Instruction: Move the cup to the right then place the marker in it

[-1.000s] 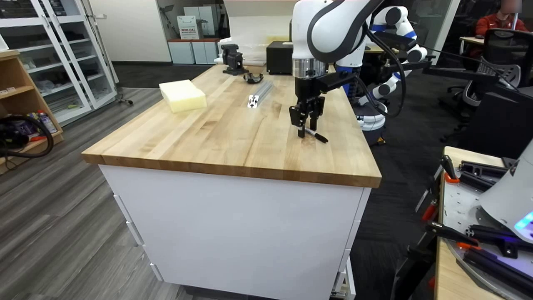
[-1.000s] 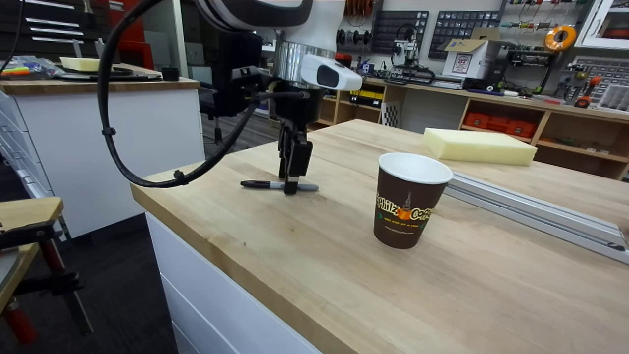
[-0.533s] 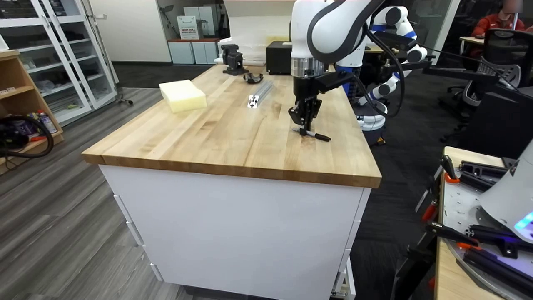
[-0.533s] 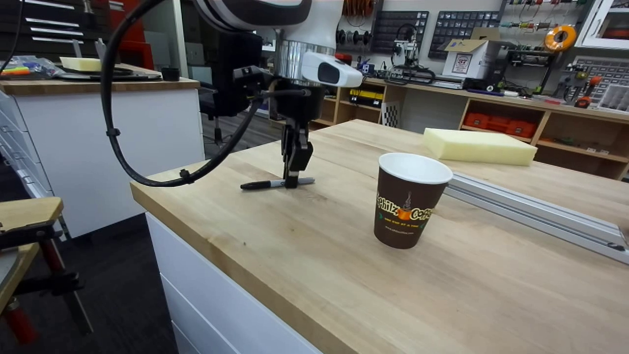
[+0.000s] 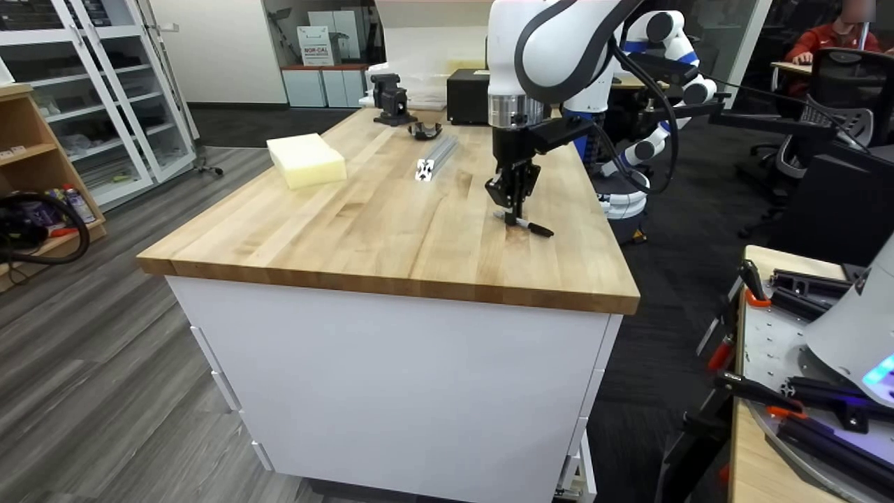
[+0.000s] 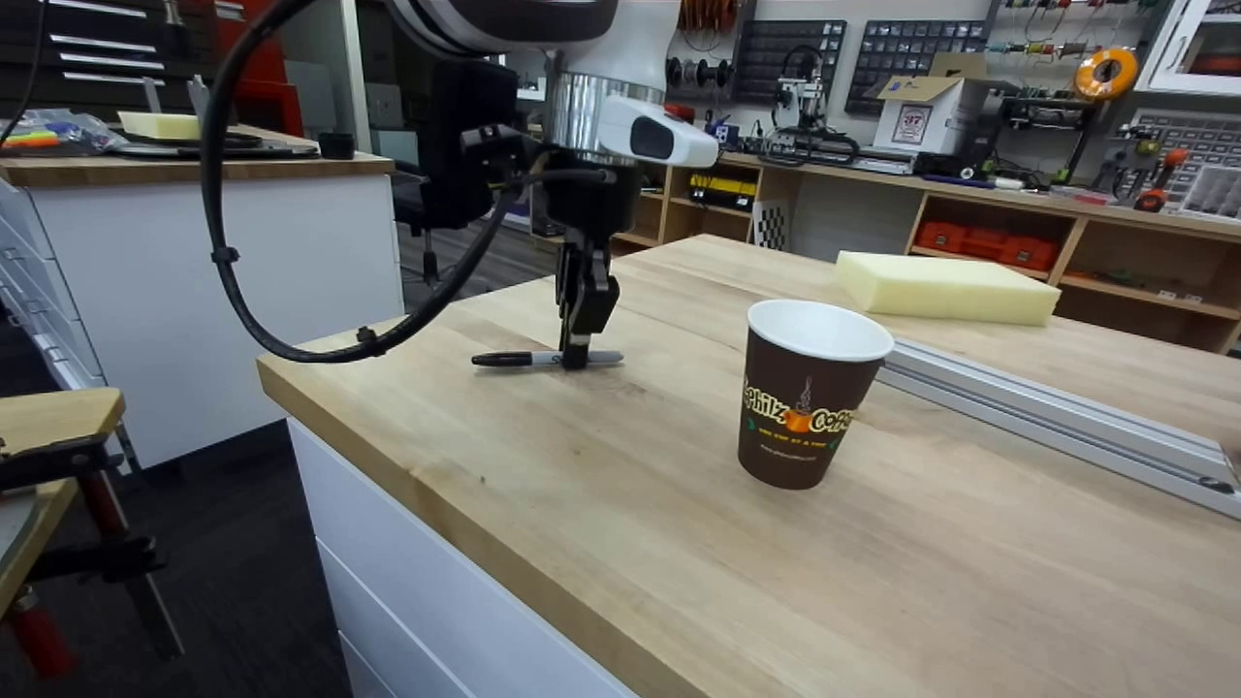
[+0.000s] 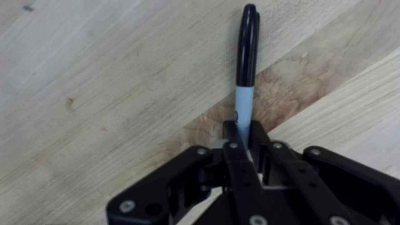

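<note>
The end effector [image 7: 243, 126] pinches the marker [image 7: 246, 75] by its pale barrel, black cap pointing away.

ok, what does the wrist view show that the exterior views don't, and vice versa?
Wrist view only: a clear look down at the end effector with its fingers closed on the marker from either side, plus a faint pink mark on the wooden tabletop.

Exterior only: the arm, the yellow foam block and the aluminium rail, in both exterior views; the upright brown paper cup, in an exterior view.

Shared: the tabletop, the marker with its black cap exposed, and the end effector at the marker's barrel.
</note>
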